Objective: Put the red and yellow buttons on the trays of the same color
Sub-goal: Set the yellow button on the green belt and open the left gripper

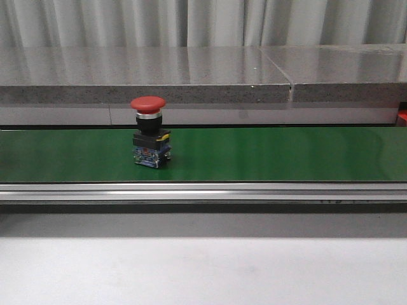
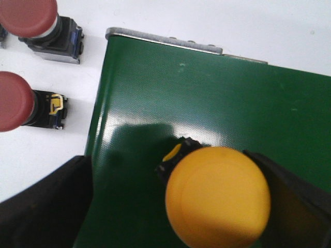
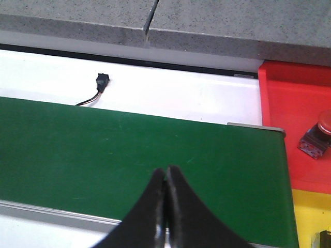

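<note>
My left gripper (image 2: 207, 206) straddles the yellow button (image 2: 217, 199) on the green belt (image 2: 207, 98), contact unclear; right gripper (image 3: 165, 206) clenched empty, waiting beside the red tray (image 3: 289, 98) for the red button (image 1: 149, 136).

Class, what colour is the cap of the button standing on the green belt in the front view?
Red; the button shows best in the front view.

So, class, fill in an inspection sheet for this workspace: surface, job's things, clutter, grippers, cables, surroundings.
Surface: green belt, metal rail in front.
Job's things: red button upright on belt; yellow button between left gripper fingers; two spare red buttons beside the belt; red tray holding a button; yellow tray next to it.
Clutter: nothing seen.
Grippers: left open around yellow button; right gripper shut, empty.
Cables: small black connector with wires.
Surroundings: grey stone ledge, curtain.
</note>
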Robot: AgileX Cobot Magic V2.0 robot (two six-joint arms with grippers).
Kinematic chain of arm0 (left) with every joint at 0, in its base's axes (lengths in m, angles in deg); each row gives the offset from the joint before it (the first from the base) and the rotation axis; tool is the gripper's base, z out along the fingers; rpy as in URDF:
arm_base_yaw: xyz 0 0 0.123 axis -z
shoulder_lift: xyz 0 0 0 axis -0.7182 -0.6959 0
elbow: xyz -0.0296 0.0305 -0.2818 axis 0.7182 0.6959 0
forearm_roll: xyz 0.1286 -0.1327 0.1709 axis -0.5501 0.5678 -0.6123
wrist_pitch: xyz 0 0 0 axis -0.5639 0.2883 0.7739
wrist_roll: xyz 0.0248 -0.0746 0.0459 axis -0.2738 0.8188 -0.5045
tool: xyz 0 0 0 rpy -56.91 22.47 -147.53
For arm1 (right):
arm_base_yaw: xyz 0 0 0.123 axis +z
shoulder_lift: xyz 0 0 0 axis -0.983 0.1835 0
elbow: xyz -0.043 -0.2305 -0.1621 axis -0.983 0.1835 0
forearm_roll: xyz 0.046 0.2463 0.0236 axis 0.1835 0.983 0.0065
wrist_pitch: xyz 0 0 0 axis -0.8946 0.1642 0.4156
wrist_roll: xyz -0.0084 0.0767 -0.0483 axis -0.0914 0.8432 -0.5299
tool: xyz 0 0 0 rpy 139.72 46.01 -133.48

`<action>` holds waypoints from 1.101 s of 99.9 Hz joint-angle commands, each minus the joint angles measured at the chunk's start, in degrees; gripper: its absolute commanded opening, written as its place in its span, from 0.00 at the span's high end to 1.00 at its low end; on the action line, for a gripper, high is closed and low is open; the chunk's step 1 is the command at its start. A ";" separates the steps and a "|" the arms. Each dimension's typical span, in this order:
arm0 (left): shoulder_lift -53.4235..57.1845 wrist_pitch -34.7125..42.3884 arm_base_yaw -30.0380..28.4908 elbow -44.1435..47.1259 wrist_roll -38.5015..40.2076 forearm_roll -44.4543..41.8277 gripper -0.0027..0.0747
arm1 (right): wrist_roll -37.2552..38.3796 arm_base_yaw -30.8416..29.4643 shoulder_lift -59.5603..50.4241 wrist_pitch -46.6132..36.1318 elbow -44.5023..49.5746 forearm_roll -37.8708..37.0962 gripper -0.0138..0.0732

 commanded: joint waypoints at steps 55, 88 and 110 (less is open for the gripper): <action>12.07 4.11 9.01 -3.59 -4.77 0.91 0.21 | -0.40 0.15 -0.33 -3.53 -1.45 0.78 0.92; 29.58 8.94 9.01 6.37 -4.77 2.02 0.21 | -0.40 0.15 -0.33 -3.53 -1.45 0.78 0.92; 43.27 10.47 9.01 17.43 -4.77 2.12 0.21 | -0.40 0.15 -0.33 -3.53 -1.45 0.78 0.92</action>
